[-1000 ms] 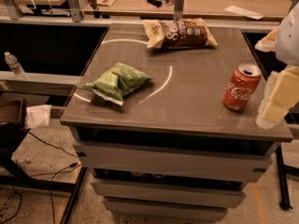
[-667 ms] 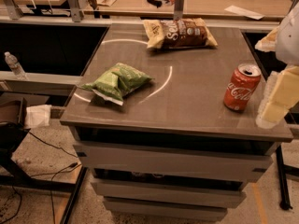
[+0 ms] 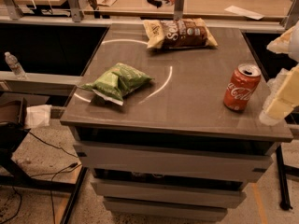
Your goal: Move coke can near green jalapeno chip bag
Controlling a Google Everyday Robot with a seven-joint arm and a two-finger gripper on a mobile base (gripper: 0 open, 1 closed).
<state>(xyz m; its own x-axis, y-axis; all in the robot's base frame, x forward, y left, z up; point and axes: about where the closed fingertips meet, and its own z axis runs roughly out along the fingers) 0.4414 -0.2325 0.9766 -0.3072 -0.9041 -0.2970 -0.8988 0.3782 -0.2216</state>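
Observation:
The coke can (image 3: 241, 87) is red with white script and a silver top. It stands upright near the right edge of the grey table (image 3: 187, 111). The green jalapeno chip bag (image 3: 117, 81) lies flat on the table's left side, well apart from the can. My gripper (image 3: 281, 97) shows as pale yellowish parts at the right edge of the camera view, just right of the can and not touching it. It holds nothing that I can see.
A larger brown chip bag (image 3: 180, 32) lies at the table's far edge. A white arc (image 3: 161, 83) is marked on the tabletop. A water bottle (image 3: 15, 65) stands on a ledge at the left. Desks with clutter run behind. Cables lie on the floor (image 3: 42, 190).

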